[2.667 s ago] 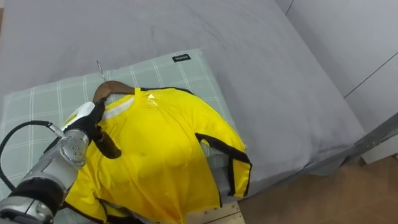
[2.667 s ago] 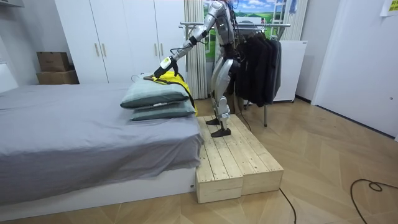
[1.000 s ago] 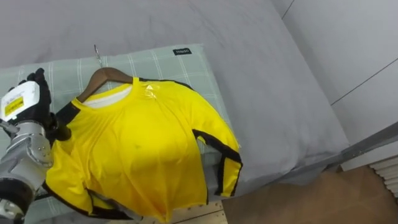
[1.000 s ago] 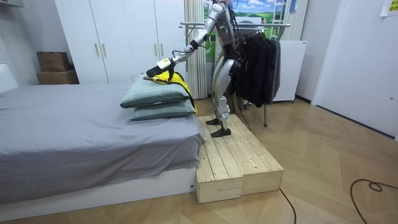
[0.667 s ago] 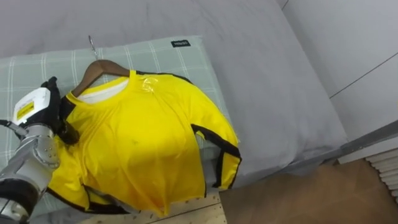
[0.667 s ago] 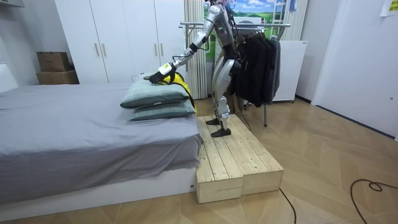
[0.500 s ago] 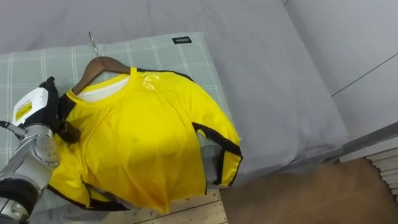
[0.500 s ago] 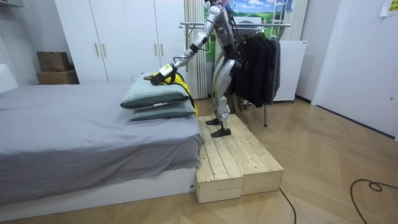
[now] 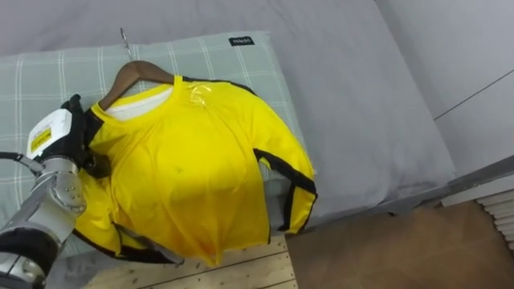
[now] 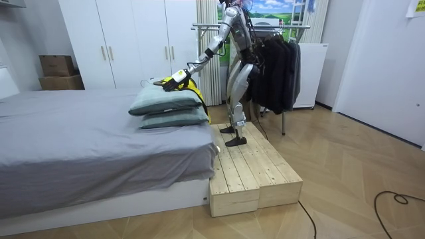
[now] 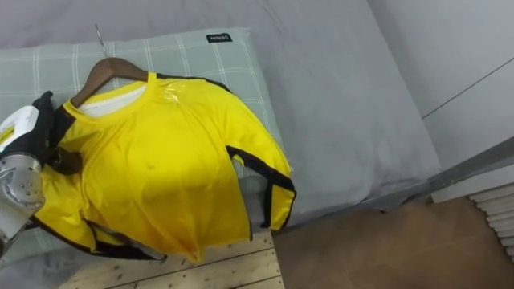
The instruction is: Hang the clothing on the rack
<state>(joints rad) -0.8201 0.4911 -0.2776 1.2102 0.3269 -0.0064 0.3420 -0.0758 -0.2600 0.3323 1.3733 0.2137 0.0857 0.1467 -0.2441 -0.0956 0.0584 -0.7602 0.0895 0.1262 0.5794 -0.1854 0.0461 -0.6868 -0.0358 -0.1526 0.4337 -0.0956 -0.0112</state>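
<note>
A yellow shirt with black trim lies on a wooden hanger, spread over a green checked pillow on the bed. The hanger's metal hook points toward the far side of the pillow. My left hand rests at the shirt's left shoulder, its dark fingers open beside the hanger's arm there, and the brown hanger end pokes out below them. The room view has me standing on a wooden platform, left arm stretched out to the shirt on the stacked pillows.
The grey bed runs off to the right of the pillow. The wooden platform lies beside the bed. Behind me stands a clothes rack with dark garments. White wardrobes line the wall.
My left hand moved from the shirt's collar out to its left shoulder and stayed open beside the hanger's arm. The eye view shifted a little; the shirt stayed on the pillow.
</note>
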